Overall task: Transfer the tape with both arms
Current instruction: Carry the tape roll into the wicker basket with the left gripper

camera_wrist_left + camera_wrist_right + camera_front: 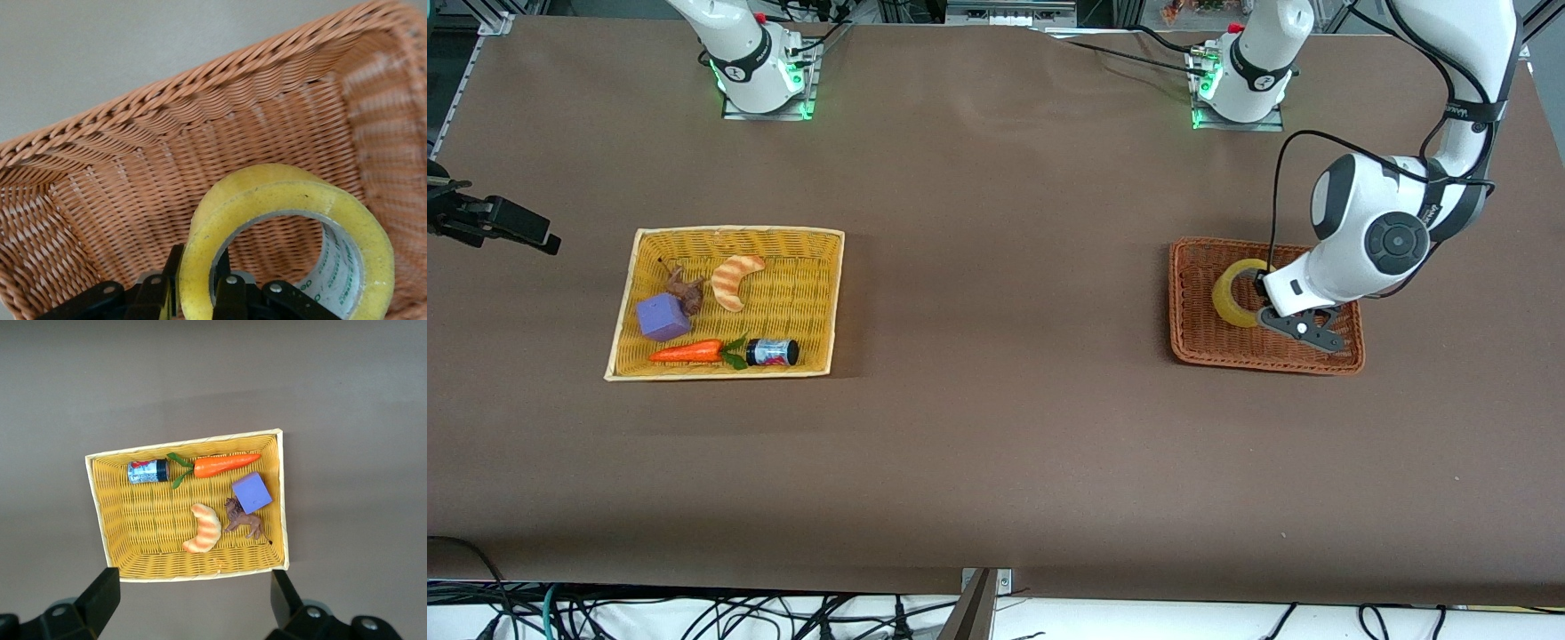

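The tape (1232, 298), a yellowish ring, is held flat over the brown wicker basket (1200, 348) toward the left arm's end of the table. My left gripper (1261, 307) is over this basket. In the left wrist view the left gripper (197, 267) is shut on the tape (287, 193), with one finger inside the ring and one outside, pinching its wall. The basket is below it. My right gripper (192, 577) is open and holds nothing, high over the table beside the yellow basket (187, 443). I see the right gripper in the front view.
The yellow basket (738, 232) toward the right arm's end holds a striped croissant piece (734, 280), a purple cube (663, 317), a carrot (687, 352), a small can (774, 352) and a brown figure (685, 289). My black right gripper juts in at that table end.
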### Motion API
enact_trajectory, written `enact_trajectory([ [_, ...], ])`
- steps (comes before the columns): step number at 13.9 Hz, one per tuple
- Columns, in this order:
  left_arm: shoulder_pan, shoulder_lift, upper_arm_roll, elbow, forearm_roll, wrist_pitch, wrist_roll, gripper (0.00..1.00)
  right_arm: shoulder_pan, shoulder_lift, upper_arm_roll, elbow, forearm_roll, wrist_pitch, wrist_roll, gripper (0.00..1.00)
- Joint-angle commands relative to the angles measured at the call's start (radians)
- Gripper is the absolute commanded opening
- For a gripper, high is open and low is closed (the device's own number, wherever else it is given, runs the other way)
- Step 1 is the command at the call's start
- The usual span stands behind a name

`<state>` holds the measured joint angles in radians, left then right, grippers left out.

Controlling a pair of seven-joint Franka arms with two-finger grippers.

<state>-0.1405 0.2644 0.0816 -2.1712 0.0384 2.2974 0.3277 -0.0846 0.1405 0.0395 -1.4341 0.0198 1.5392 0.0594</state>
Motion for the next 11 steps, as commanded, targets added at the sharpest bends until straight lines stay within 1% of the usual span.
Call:
enact_trajectory([
  [1,-0.002,0.028,0.001,-0.032,-0.009,0.095,0.04,0.0,0.003,0.002,0.003,0.009,-0.012,0.001,-0.004,1.0],
  [2,-0.002,0.042,0.001,-0.035,-0.009,0.117,0.04,0.0,0.003,0.002,0.003,0.009,-0.011,-0.004,-0.003,1.0],
  [3,-0.002,0.047,0.001,-0.035,-0.009,0.123,0.04,0.05,0.003,0.001,0.003,0.009,-0.011,-0.004,-0.003,1.0],
  [4,-0.002,0.047,0.0,-0.035,-0.008,0.123,0.04,0.29,0.003,0.002,0.003,0.009,-0.011,-0.001,-0.003,1.0],
  [5,-0.004,0.046,0.0,-0.033,-0.008,0.122,0.042,0.66,0.003,0.002,0.003,0.009,-0.011,0.002,-0.001,1.0],
  [6,-0.004,0.041,0.0,-0.033,-0.008,0.116,0.042,0.97,0.003,0.002,0.005,0.009,-0.011,0.002,-0.001,1.0],
  [7,-0.004,0.032,0.0,-0.03,-0.008,0.106,0.042,1.0,0.003,0.002,0.005,0.009,-0.011,0.002,-0.001,1.0],
  [9,-0.004,-0.014,0.0,-0.015,-0.008,0.047,0.04,1.0,0.003,0.002,0.005,0.009,-0.009,0.002,-0.001,1.0],
  [11,-0.005,-0.065,-0.002,0.022,-0.009,-0.028,0.04,1.0,0.005,0.001,0.005,0.009,-0.008,0.002,0.0,1.0],
])
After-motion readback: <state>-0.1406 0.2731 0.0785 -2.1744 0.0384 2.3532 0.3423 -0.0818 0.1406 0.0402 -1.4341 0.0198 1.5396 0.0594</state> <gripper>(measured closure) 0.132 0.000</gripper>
